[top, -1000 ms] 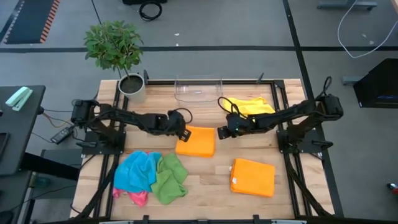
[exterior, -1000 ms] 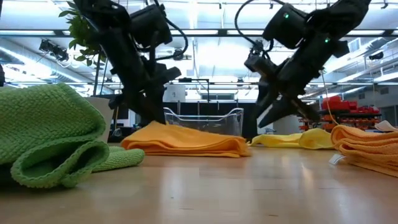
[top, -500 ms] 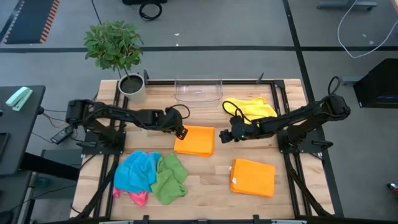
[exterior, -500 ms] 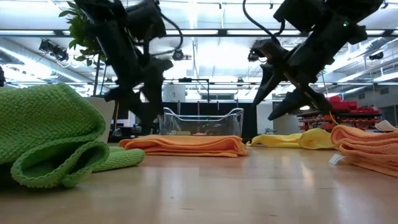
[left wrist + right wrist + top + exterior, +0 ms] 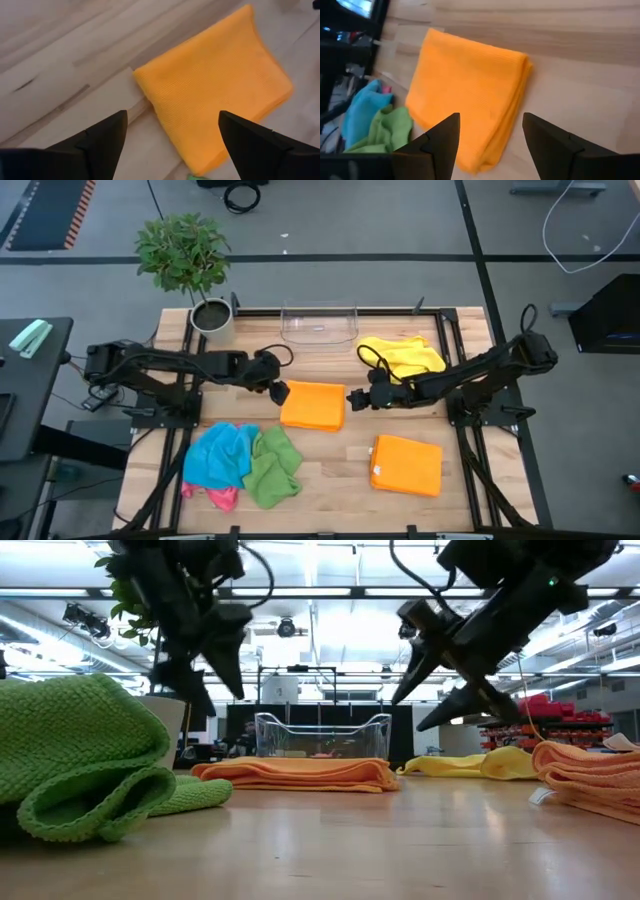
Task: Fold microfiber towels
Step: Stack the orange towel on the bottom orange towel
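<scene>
Both sets of jaws stood open and held nothing. The left gripper (image 5: 279, 392) hung just off the 9 o'clock edge of the folded orange towel (image 5: 314, 406) at the middle of the surface (image 5: 330, 465), its fingers spread apart above the wood; in the left wrist view that towel (image 5: 215, 90) lay flat between and beyond the two dark fingers (image 5: 105, 137), clear of both. The right gripper (image 5: 356, 399) hung just off the same towel's 3 o'clock edge, also clear of the cloth, and the right wrist view showed the towel (image 5: 467, 87) ahead of its parted fingers (image 5: 442, 140). In the low view both grippers (image 5: 205, 670) (image 5: 440, 675) were raised above the towel (image 5: 300, 774).

Counted outward from there, six towels showed: two orange, one yellow, one blue, one green and one pink. The second orange towel (image 5: 407, 465) lay folded at about 4 o'clock from the centre one. The yellow towel (image 5: 403, 356) lay crumpled at about 2 o'clock, by the right arm. The blue towel (image 5: 222, 455), green towel (image 5: 273, 467) and pink towel (image 5: 224, 497) were heaped together at about 8 o'clock. One clear bin (image 5: 319, 323) sat at 12 o'clock, and one potted plant (image 5: 190, 265) at 10 o'clock.
</scene>
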Robot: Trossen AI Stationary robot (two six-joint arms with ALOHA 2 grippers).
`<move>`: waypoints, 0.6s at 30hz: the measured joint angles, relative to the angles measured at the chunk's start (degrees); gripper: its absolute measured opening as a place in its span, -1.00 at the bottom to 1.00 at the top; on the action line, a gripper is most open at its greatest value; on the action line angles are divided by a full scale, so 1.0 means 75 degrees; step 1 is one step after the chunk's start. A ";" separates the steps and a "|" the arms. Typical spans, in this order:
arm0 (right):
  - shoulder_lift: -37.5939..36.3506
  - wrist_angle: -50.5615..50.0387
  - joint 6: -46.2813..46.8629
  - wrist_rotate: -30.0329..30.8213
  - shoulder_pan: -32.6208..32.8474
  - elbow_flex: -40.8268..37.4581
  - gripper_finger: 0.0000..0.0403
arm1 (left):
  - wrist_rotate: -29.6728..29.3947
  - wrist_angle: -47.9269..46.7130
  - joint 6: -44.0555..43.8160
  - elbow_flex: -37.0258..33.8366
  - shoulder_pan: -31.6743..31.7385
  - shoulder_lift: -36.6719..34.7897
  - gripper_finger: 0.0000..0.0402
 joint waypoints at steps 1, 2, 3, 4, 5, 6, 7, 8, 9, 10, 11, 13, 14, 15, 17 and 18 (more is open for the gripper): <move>0.0165 0.0212 -0.0001 0.0064 -0.0006 -0.0002 0.11 | 0.0027 0.0257 -0.0012 -0.0227 -0.0014 -0.0003 0.59; 0.0353 0.0509 0.0004 0.0042 -0.0040 0.0001 0.11 | 0.0136 0.0730 -0.0072 -0.0527 0.0000 0.0023 0.58; 0.0568 0.0668 0.0024 0.0038 -0.0067 -0.0002 0.11 | 0.0319 0.1359 -0.0223 -0.0881 0.0043 0.0105 0.58; 0.0826 0.0947 0.0043 0.0046 -0.0081 -0.0002 0.11 | 0.0482 0.2024 -0.0413 -0.1287 0.0092 0.0146 0.58; 0.1055 0.1135 0.0076 0.0003 -0.0105 -0.0002 0.11 | 0.0572 0.2556 -0.0614 -0.1681 0.0150 0.0156 0.58; 0.1265 0.1193 0.0115 0.0005 -0.0120 -0.0002 0.11 | 0.0567 0.3028 -0.0815 -0.1997 0.0210 0.0152 0.57; 0.1451 0.1304 0.0165 -0.0010 -0.0152 -0.0002 0.11 | 0.0543 0.3527 -0.0960 -0.2274 0.0274 0.0151 0.57; 0.1614 0.1324 0.0228 -0.0019 -0.0174 -0.0004 0.11 | 0.0509 0.3897 -0.1085 -0.2489 0.0351 0.0141 0.57; 0.1806 0.1431 0.0268 -0.0002 -0.0192 -0.0009 0.11 | 0.0495 0.4098 -0.1133 -0.2665 0.0437 0.0128 0.57; 0.1941 0.1509 0.0276 -0.0033 -0.0209 -0.0001 0.11 | 0.0491 0.4236 -0.1156 -0.2824 0.0504 0.0128 0.57; 0.2064 0.1621 0.0283 -0.0023 -0.0207 -0.0019 0.11 | 0.0489 0.4362 -0.1176 -0.2949 0.0557 0.0131 0.57; 0.2341 0.2168 0.0264 -0.0012 -0.0239 0.0007 0.11 | 0.0492 0.4769 -0.1191 -0.3114 0.0649 0.0252 0.57; 0.2479 0.2397 0.0259 -0.0070 -0.0268 0.0007 0.11 | 0.0514 0.4945 -0.1211 -0.3196 0.0672 0.0332 0.57; 0.2610 0.2733 0.0261 -0.0096 -0.0299 0.0008 0.11 | 0.0538 0.5153 -0.1228 -0.3277 0.0679 0.0431 0.57; 0.2815 0.3101 0.0217 -0.0187 -0.0355 0.0027 0.11 | 0.0629 0.5702 -0.1244 -0.3355 0.0680 0.0642 0.57; 0.2857 0.3227 0.0207 -0.0246 -0.0384 0.0038 0.11 | 0.0614 0.5946 -0.1236 -0.3350 0.0666 0.0820 0.57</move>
